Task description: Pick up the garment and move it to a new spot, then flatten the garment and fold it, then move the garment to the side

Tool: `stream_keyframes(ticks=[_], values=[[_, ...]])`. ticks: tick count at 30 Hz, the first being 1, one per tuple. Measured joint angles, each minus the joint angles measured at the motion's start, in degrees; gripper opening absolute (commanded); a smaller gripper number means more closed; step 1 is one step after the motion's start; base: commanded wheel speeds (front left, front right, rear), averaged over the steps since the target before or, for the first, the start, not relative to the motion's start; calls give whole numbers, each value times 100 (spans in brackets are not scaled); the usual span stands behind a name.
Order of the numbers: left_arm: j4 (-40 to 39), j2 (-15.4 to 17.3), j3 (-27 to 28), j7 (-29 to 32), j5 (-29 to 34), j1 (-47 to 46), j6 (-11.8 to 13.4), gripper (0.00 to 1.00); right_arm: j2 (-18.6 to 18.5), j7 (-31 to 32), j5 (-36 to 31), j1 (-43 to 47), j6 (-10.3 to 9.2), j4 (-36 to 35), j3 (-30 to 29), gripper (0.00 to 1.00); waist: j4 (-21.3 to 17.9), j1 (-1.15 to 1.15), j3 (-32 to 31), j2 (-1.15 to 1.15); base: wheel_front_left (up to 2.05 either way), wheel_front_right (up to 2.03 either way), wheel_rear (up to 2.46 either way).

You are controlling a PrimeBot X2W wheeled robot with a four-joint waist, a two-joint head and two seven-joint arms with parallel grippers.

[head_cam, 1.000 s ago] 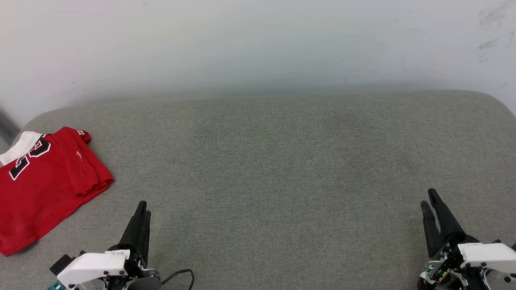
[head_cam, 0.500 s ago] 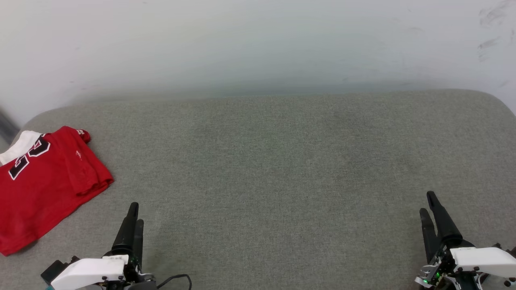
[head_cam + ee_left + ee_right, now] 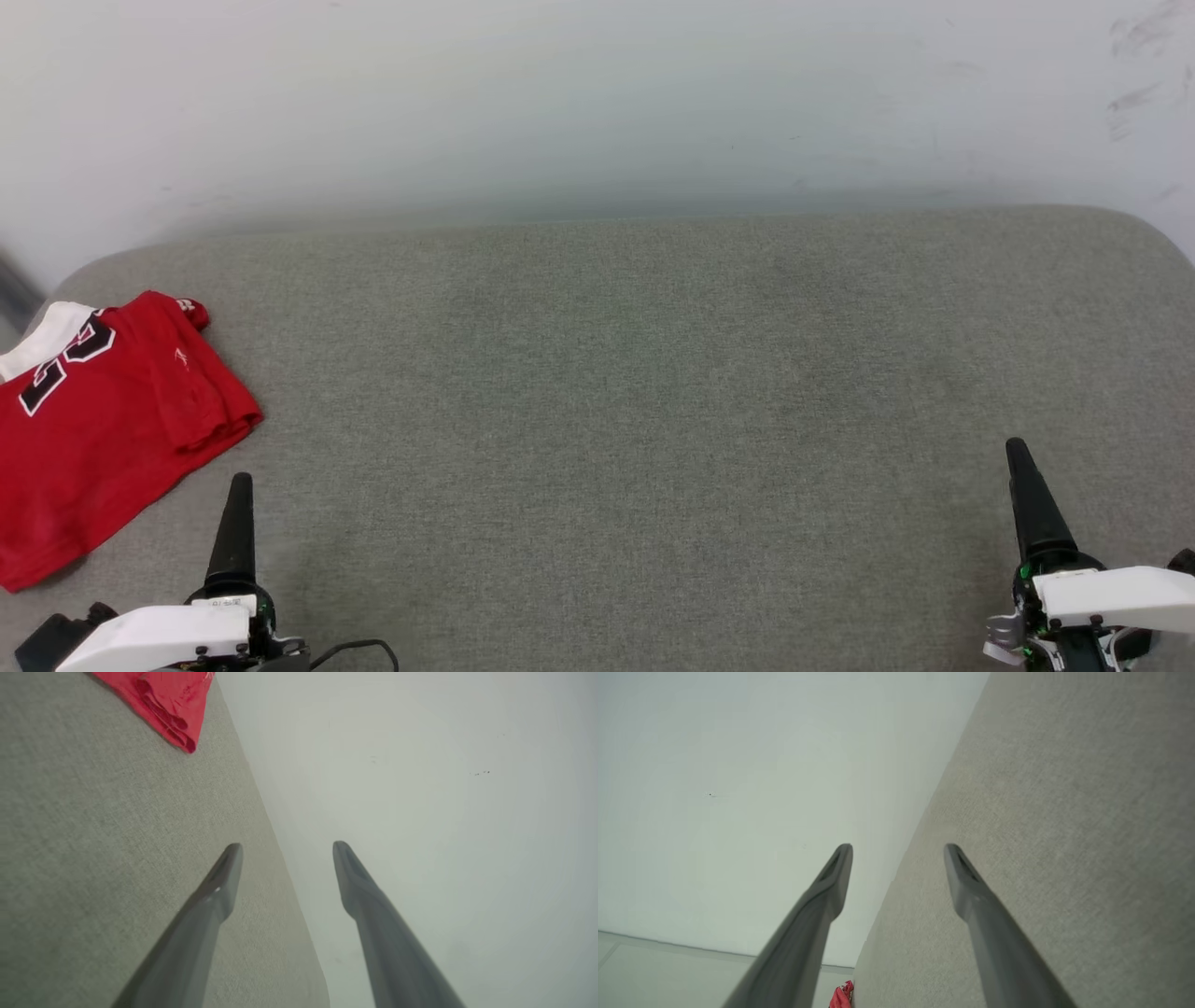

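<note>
The red shirt (image 3: 103,420) lies folded on the grey padded bench (image 3: 616,392), against the bench's left edge and close to its far left corner. It runs out of the head view on the left. A white sleeve shows at the shirt's far left end, with part of a black, white-outlined number next to it. Its right side is a stack of folded layers. Nothing touches the shirt.

The left gripper (image 3: 284,851) hangs over the near left part of the bench, near the shirt's near right hem but clear of it. Its two dark fingers (image 3: 219,891) are spread wide apart with nothing between them, and they point toward the bench's far edge and the pale wall (image 3: 597,93) behind it. A thin black cable (image 3: 364,649) curls beside its white wrist housing.

The right gripper (image 3: 897,851) hangs over the near right part of the bench, well apart from the shirt. Its fingers (image 3: 971,891) are likewise spread and empty. In the right wrist view a small scrap of red shows at the far end of the bench, next to a strip of pale floor (image 3: 644,975).
</note>
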Motion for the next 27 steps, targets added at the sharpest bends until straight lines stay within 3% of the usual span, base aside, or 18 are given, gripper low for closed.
stream_keyframes(ticks=[8, 13, 18, 27], values=[[-361, -2, 189, -166, 770, 0, 103, 100, 0, -168, -1352, -18, 0, -523, -45, 100, -6, 0, 24, 0, 0, 0, 0], [-866, 1, 220, -265, 1437, -1, 388, 100, 1, -258, -2374, -55, 0, -973, 56, 100, -6, 0, 61, 0, 0, 0, 0], [-1383, 3, 12, -353, 2037, 2, 652, 100, 0, -361, -3314, -95, 0, -1371, 163, 100, -6, 0, 101, 0, 0, 0, 0], [-1958, 7, -569, -521, 3238, 147, 834, 100, -1, -525, -4515, -110, 0, -1772, 354, 100, -10, 0, 155, 0, 0, 0, 0]])
